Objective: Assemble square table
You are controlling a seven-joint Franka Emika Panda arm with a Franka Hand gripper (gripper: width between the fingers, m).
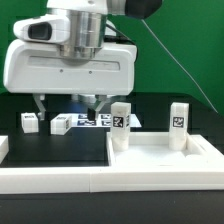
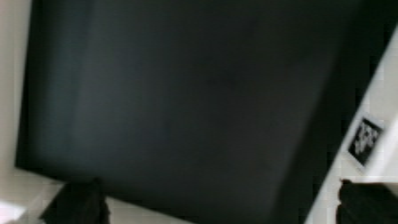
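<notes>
Hovering over the dark worktop (image 1: 60, 150), the gripper (image 1: 65, 104) held its fingers (image 1: 39, 104) apart and empty near a loose leg (image 1: 62, 124), seemingly to fetch it for the slab (image 1: 165, 165).

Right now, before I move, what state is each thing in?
Gripper: open, empty.
Tabletop: lying flat.
Standing leg, exterior view's left: upright on tabletop.
Standing leg, exterior view's right: upright on tabletop.
Loose leg, exterior view's left: lying down, unattached.
Loose leg beside it: lying down, unattached.
</notes>
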